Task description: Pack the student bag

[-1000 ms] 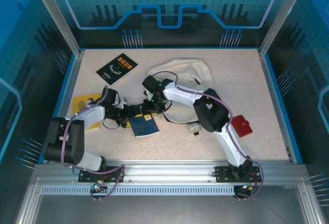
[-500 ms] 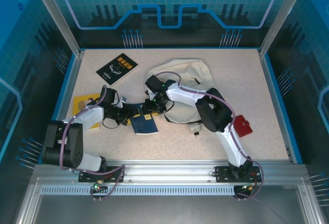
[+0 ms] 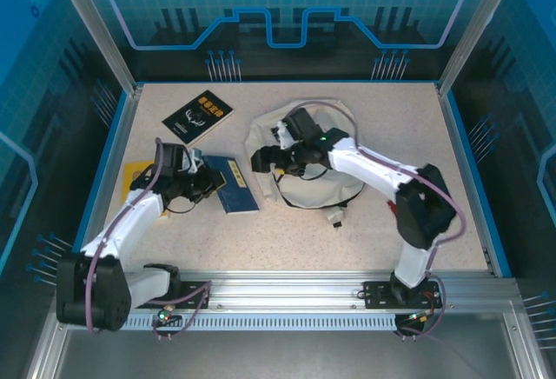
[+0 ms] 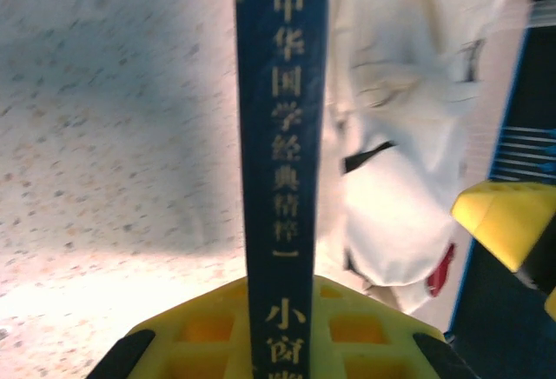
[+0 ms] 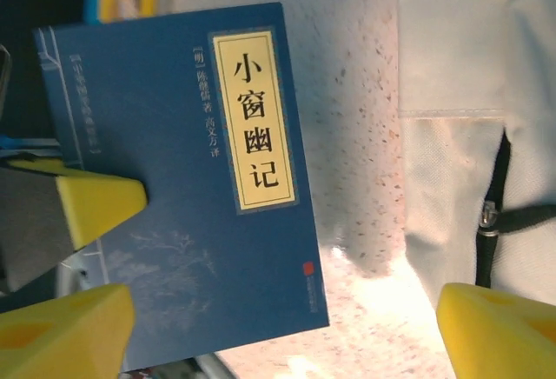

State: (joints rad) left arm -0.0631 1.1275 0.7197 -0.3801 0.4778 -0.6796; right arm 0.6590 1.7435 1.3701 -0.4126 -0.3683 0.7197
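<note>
The student bag (image 3: 317,157) lies crumpled, cream-white, at mid-table; its fabric and a dark strap also show in the right wrist view (image 5: 473,92). A blue book (image 3: 234,186) with a cream title label (image 5: 256,123) sits just left of the bag. My left gripper (image 3: 206,182) is shut on it, the spine (image 4: 282,136) standing between the yellow jaws (image 4: 282,314). My right gripper (image 3: 263,160) hovers open by the bag's left edge, its yellow fingers (image 5: 69,331) wide apart with the book's corner below them.
A black book (image 3: 197,116) lies at the back left. A yellow book (image 3: 137,175) lies under the left arm near the left wall. Bare speckled tabletop (image 3: 287,236) stretches along the front. The right arm's elbow (image 3: 426,209) stands at the right.
The left gripper closed on the blue book and drew it left and back. The right gripper opened, left the book and swung back right to the bag's left edge.
</note>
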